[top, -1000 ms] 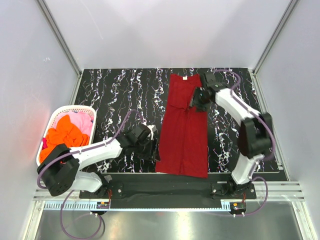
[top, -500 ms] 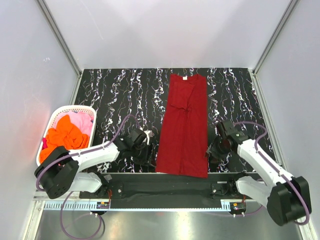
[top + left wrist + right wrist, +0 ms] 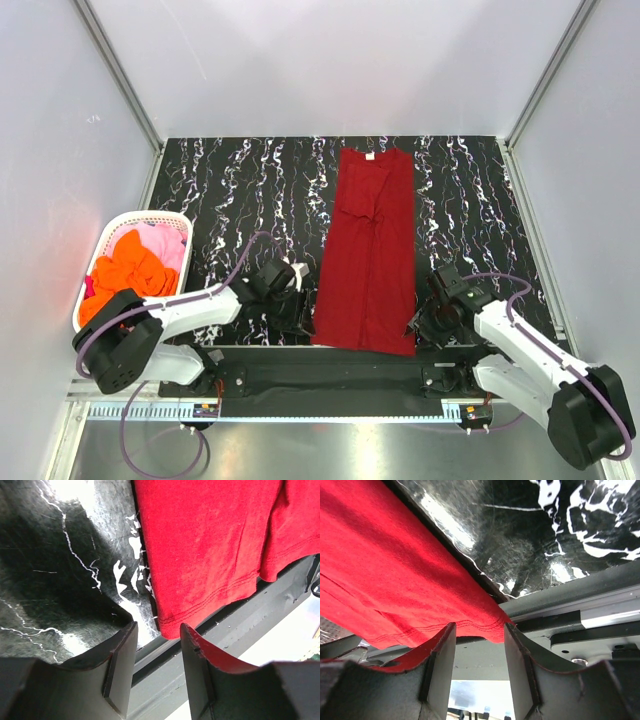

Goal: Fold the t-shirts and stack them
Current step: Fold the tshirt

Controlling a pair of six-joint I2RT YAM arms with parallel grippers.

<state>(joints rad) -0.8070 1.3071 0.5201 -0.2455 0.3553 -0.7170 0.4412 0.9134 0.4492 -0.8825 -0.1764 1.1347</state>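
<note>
A dark red t-shirt (image 3: pixel 368 250), folded lengthwise into a long strip, lies down the middle of the black marbled table (image 3: pixel 230 190), with its hem at the near edge. My left gripper (image 3: pixel 304 320) is at the near left corner of the hem. In the left wrist view the left gripper (image 3: pixel 157 630) is open, with the corner of the red t-shirt (image 3: pixel 210 545) just at its tips. My right gripper (image 3: pixel 416 326) is at the near right corner. It (image 3: pixel 479 630) is open too, and the red t-shirt's (image 3: pixel 385 580) hem edge dips between the fingertips, unclamped.
A white plastic basket (image 3: pixel 108 232) stands at the left edge, holding an orange t-shirt (image 3: pixel 125 272) and a pink one (image 3: pixel 168 242). A dark metal rail (image 3: pixel 330 375) runs along the near table edge, right under the hem. Grey walls enclose the table.
The right arm swung from the shirt's far collar end to its near right corner. The left gripper crept toward the near left corner, and its jaws narrowed a little.
</note>
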